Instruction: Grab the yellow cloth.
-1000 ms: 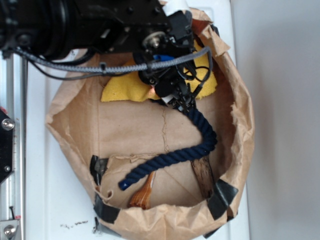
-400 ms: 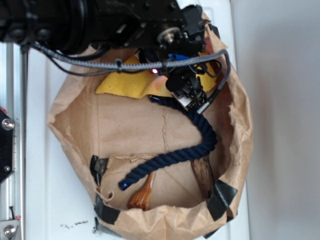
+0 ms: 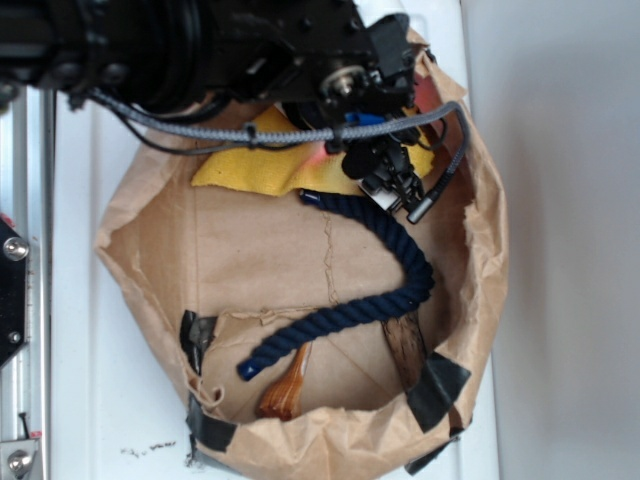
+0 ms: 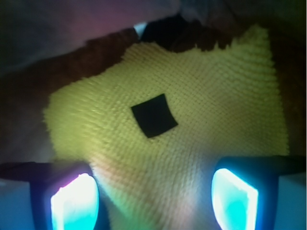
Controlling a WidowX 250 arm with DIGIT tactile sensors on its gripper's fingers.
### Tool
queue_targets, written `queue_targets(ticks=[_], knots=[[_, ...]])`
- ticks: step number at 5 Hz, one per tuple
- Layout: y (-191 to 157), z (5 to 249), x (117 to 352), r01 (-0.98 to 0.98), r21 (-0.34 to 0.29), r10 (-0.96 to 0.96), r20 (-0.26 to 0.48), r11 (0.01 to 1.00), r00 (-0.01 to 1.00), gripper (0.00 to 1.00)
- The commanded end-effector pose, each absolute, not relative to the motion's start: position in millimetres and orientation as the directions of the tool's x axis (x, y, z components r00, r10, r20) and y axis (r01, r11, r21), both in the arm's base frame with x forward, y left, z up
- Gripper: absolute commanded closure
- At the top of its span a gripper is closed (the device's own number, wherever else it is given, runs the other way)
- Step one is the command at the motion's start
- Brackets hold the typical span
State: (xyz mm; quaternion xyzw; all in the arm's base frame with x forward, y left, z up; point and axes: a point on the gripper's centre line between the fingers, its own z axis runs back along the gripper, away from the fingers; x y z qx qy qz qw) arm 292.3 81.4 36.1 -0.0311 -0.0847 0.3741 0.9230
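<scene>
Paper tub (image 3: pixel 150 260): brown, crumpled wall, patched with black tape (image 3: pixel 195 335) at its 7 and 5 o'clock rim; stands on a white table (image 3: pixel 75 400).
Cloth (image 3: pixel 255 172): the yellow cloth lies on the tub floor at about 12 o'clock, partly under the arm; in the wrist view it (image 4: pixel 201 124) fills most of the picture, fuzzy weave, with a small black square tag (image 4: pixel 154 115) near its middle.
Cable (image 3: pixel 200 128): grey braided, runs across the cloth from the arm's left part to the wrist.
Wooden piece (image 3: pixel 285 385): glossy orange-brown, at 6 o'clock on the tub floor, under the rope's lower end.
Rope (image 3: pixel 405 262): dark navy, twisted, snakes from just below the cloth down to about 7 o'clock.
Gripper (image 3: pixel 395 185): black, over the cloth's right end, just above the rope's upper end; in the wrist view its (image 4: pixel 153 196) two fingers (image 4: pixel 74 201) stand spread apart with cloth showing between them, pinching nothing.
Dark block (image 3: pixel 405 350): brown, at 5 o'clock beside the rope.
</scene>
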Motion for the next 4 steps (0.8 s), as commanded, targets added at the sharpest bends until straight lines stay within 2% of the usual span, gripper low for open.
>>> queue_targets(ticks=[1, 2, 4], knots=[[95.7, 39.9, 296.7, -0.648, -0.111, 0.653, 0.237, 0.753, 0.719, 0.00], [96.2, 44.1, 291.8, -0.663, -0.113, 0.670, 0.213, 0.740, 0.711, 1.00], [97.3, 52.9, 293.1, -0.666, -0.136, 0.678, 0.201, 0.734, 0.707, 1.00]])
